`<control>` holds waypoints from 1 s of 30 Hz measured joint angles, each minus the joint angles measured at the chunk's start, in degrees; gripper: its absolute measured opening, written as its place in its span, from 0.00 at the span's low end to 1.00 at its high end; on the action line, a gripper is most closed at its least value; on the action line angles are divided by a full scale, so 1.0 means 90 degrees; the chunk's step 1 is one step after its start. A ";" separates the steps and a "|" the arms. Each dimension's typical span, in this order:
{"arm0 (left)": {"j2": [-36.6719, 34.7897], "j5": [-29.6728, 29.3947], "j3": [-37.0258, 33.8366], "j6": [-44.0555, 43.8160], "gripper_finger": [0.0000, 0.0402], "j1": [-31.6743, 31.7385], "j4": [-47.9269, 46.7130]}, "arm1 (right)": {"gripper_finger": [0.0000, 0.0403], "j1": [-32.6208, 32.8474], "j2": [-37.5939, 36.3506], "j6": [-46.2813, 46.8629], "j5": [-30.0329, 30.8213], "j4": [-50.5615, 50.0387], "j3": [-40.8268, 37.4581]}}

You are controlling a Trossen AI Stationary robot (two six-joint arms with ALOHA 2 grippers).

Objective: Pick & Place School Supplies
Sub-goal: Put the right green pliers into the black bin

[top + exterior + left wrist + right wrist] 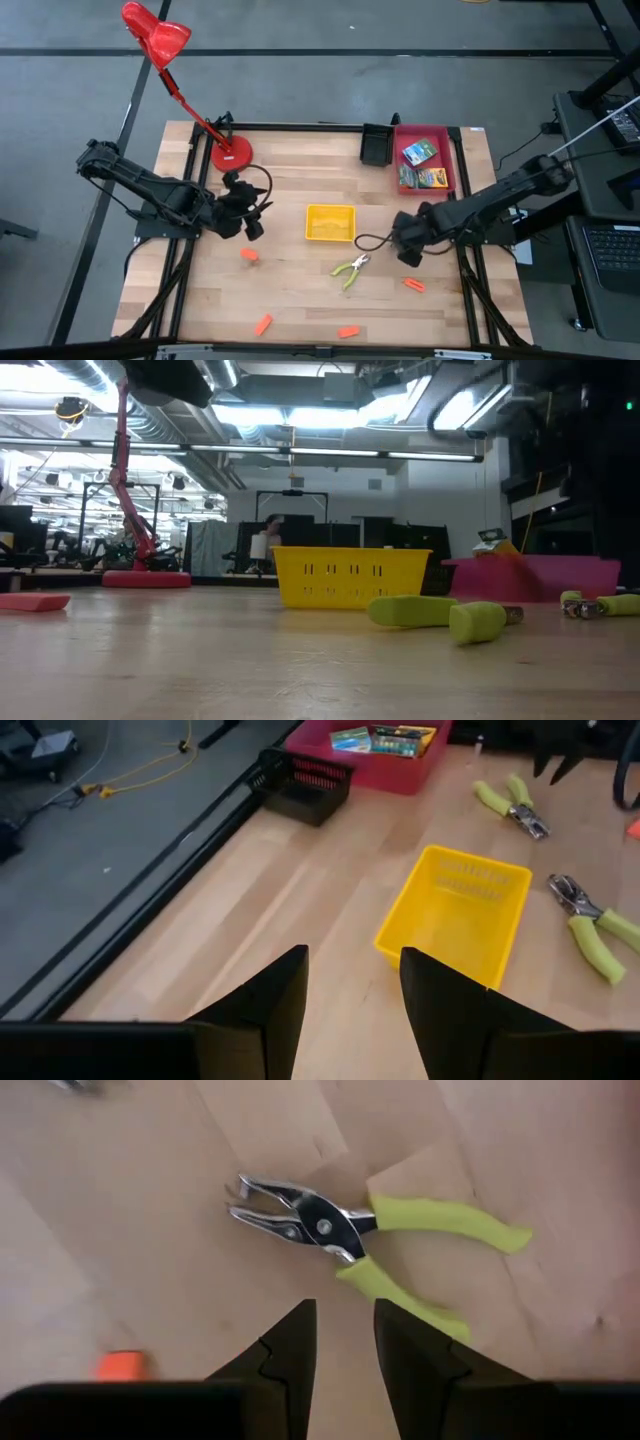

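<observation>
Three printed boxes (420,165) lie in the red tray (450,150) at the table's far right. One yellow-green-handled tool (350,270) lies flat on the wood near the yellow tray (330,222). The left wrist view shows it (590,925) and a second tool (510,805) farther off. Several orange pieces lie on the near part of the table, one of them (248,254) near my left gripper. My left gripper (250,215) is open, left of the yellow tray. My right gripper (405,245) is open, above a tool (360,1230), touching nothing.
The red desk lamp's base (232,153) stands at the far left, its arm reaching beyond the table. A black bin (377,145) sits beside the red tray. A tool and an orange piece lie between the yellow tray and the table's near edge.
</observation>
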 joint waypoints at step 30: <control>-0.0022 -0.0106 0.0000 0.0584 0.40 -0.0174 0.0457 | 0.01 0.0002 0.0941 -0.0335 -0.0016 0.0936 0.0018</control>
